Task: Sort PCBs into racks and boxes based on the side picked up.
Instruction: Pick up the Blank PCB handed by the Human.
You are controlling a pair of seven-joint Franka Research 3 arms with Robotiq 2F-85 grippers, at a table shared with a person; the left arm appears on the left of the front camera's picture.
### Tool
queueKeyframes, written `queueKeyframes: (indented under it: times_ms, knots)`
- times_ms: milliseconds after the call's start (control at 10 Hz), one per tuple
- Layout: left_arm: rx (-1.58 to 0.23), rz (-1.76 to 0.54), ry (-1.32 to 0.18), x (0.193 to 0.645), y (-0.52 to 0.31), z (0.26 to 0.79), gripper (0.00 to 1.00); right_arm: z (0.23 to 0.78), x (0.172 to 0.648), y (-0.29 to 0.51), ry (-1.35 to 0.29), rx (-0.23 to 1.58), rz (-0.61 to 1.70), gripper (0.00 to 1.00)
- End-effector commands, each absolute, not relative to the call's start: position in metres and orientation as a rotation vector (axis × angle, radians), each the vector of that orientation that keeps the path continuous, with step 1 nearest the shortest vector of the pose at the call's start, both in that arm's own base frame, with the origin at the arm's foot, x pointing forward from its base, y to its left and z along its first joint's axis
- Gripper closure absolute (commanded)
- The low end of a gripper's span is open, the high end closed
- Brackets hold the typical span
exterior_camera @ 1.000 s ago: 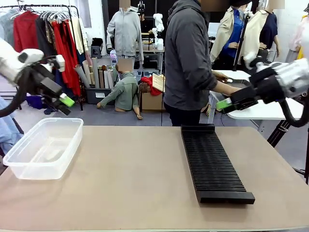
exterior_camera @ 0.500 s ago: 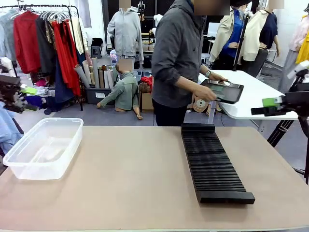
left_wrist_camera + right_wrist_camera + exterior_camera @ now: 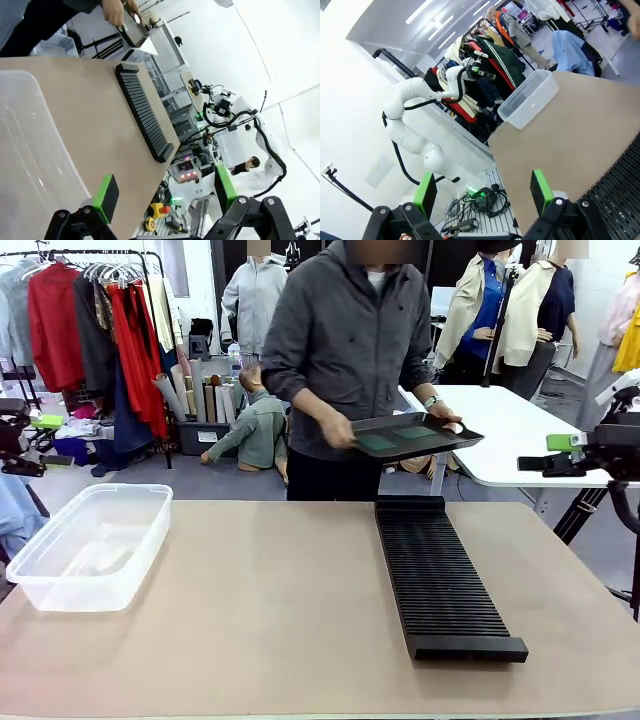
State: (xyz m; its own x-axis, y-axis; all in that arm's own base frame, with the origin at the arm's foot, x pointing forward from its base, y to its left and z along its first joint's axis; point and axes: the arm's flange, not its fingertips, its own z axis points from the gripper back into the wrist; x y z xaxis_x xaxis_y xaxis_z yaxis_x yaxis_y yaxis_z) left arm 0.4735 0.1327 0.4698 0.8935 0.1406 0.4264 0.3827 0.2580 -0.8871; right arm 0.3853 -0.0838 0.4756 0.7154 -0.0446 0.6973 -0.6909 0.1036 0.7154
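left hand (image 3: 165,192) and right hand (image 3: 483,192) gape wide; ribbed black rack (image 3: 440,575), clear rounded tub (image 3: 75,592) on table (image 3: 250,620)

Your black 2-finger left hand (image 3: 165,192) and right hand (image 3: 482,192) carry bright green pads (image 3: 106,196). The smooth white jointed left arm (image 3: 415,125) trails black cables (image 3: 395,147). The person (image 3: 350,370) wears a grey hooded jacket (image 3: 310,330) and a wristwatch (image 3: 431,401).

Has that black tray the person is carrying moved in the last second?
Yes. The tray has come leftward, from over the white side table to just beyond the far end of the black rack.
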Motion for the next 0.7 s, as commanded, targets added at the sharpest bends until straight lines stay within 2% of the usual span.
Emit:
queueKeyframes:
  times_ms: [0,600]
  knots:
    - [-1.299,-0.159,-0.467,0.4700,0.1417,0.4695,0.00,0.4720,0.3816,-0.0920,-0.660,1.411,0.517,0.00]
    - [-1.299,-0.159,-0.467,0.4700,0.1417,0.4695,0.00,0.4720,0.3816,-0.0920,-0.660,1.411,0.517,0.00]
